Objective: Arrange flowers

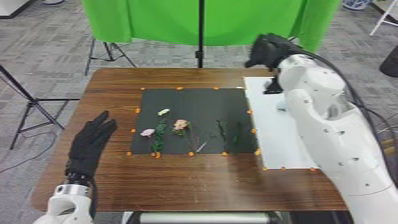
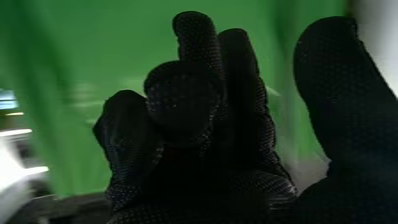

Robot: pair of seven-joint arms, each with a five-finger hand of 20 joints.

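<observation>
1. Fingers of the right hand (image 1: 268,49) are loosely raised and set apart from the thumb, clamped on nothing; it is up at one o'clock, likely to keep the work clear below.
2. The left hand (image 1: 89,142) hovers at eight o'clock, palm on edge and fingers straight, presumably parked so the other arm has room.
3. The peach flower (image 1: 181,124) lies mid-mat, the white flower (image 1: 163,112) at ten o'clock and the pink flower (image 1: 147,132) at eight, spaced perhaps for easy picking.
4. Green sprigs (image 1: 222,129) lie at four o'clock, seemingly sorted from the blooms.
5. The dark mat (image 1: 191,97) probably makes thin stems easier to see.
6. At its three o'clock, the white sheet (image 1: 289,147) likely marks the arranging side; the pale object (image 1: 282,106) there is too hidden to name.
</observation>
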